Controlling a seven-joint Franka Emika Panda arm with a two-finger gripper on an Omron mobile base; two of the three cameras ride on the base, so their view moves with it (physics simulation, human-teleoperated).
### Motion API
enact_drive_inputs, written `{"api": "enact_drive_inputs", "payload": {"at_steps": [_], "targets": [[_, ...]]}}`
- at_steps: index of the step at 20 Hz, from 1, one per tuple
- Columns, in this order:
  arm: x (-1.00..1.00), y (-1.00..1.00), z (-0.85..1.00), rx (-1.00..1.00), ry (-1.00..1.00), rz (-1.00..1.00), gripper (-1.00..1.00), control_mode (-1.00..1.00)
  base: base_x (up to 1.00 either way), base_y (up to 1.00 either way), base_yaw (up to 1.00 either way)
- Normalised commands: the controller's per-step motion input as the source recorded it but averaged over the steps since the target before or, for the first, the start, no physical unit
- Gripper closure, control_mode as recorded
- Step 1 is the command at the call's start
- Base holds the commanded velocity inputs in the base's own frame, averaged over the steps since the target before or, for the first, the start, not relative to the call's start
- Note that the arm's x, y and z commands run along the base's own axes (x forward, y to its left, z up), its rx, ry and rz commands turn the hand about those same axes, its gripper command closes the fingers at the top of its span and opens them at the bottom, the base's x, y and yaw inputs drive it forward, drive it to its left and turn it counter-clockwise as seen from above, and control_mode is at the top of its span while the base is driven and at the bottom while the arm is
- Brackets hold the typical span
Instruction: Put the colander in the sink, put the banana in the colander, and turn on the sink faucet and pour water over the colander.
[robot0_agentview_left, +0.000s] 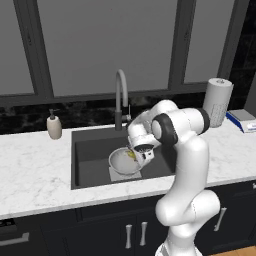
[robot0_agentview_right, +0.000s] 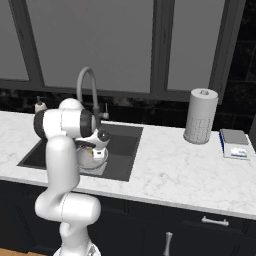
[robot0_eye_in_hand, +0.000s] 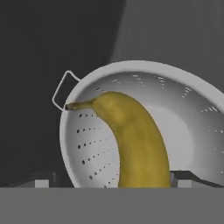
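Dark grey sink (robot0_agentview_left: 90, 160) fills the centre of the left base view, set in a white marble counter (robot0_agentview_left: 35, 175). At its lower middle the colander (robot0_agentview_left: 121, 162) sits on the lighter patch, a bit of yellow banana (robot0_agentview_left: 131, 154) at its right rim under the gripper (robot0_agentview_left: 141, 152). The faucet (robot0_agentview_left: 120, 95) arches at the sink's back; a soap bottle (robot0_agentview_left: 54, 125) stands upper left, a paper towel roll (robot0_agentview_left: 217, 101) upper right.

Right base view, left of centre: the arm hides most of the colander (robot0_agentview_right: 94, 160), the faucet (robot0_agentview_right: 88, 87) rising behind.

Hand view: the banana (robot0_eye_in_hand: 135, 140) rises from the bottom centre between the fingertips (robot0_eye_in_hand: 183, 180), its stem reaching the colander's (robot0_eye_in_hand: 192, 109) left rim by the wire handle. Whether the fingers clamp it, I cannot tell.
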Motion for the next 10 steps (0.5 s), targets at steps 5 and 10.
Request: {"api": "enact_drive_inputs", "payload": {"at_steps": [5,10], "targets": [[0.00,0.38,0.38,0.00,-0.03,-0.24,-1.00,-1.00,0.00,0.00,0.00],[-0.25,0.06,0.36,0.00,0.03,-0.13,-1.00,-1.00,0.00,0.00,0.00]]}}
